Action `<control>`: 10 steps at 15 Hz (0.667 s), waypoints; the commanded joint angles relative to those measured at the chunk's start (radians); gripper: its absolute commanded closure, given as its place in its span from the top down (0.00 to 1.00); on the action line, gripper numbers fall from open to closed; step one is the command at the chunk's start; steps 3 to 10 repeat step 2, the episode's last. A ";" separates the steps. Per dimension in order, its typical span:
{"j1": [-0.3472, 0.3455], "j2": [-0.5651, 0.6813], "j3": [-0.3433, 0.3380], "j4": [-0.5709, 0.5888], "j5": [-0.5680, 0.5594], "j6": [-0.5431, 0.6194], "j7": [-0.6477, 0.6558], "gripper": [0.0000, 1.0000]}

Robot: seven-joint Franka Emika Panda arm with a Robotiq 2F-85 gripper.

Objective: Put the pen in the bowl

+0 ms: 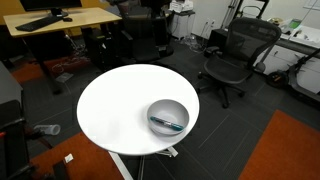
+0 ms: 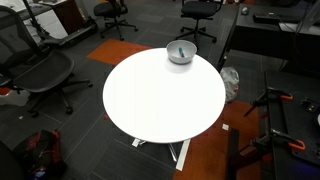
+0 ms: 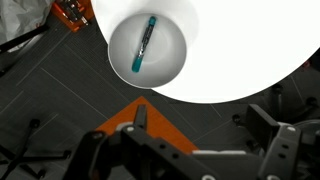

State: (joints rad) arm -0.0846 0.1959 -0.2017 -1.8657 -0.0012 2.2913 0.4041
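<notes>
The grey-silver bowl (image 3: 172,55) stands near the edge of the round white table (image 3: 250,50). The pen (image 3: 143,45), dark with a teal end, lies inside the bowl. Both exterior views show the bowl (image 1: 170,107) (image 2: 175,57) with the pen (image 1: 168,124) (image 2: 181,51) in it. My gripper (image 3: 200,120) shows in the wrist view and the first exterior view. It is open and empty, above the floor just off the table's edge, well apart from the bowl. The gripper is out of the second exterior view.
The table (image 1: 120,110) (image 2: 160,100) bears only the bowl. Black office chairs (image 1: 235,55) (image 2: 40,70) and a wooden desk (image 1: 60,20) stand around it. An orange carpet patch (image 3: 120,120) lies on the dark floor below.
</notes>
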 commanded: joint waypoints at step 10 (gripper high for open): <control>-0.011 0.001 0.011 0.003 -0.002 -0.004 0.000 1.00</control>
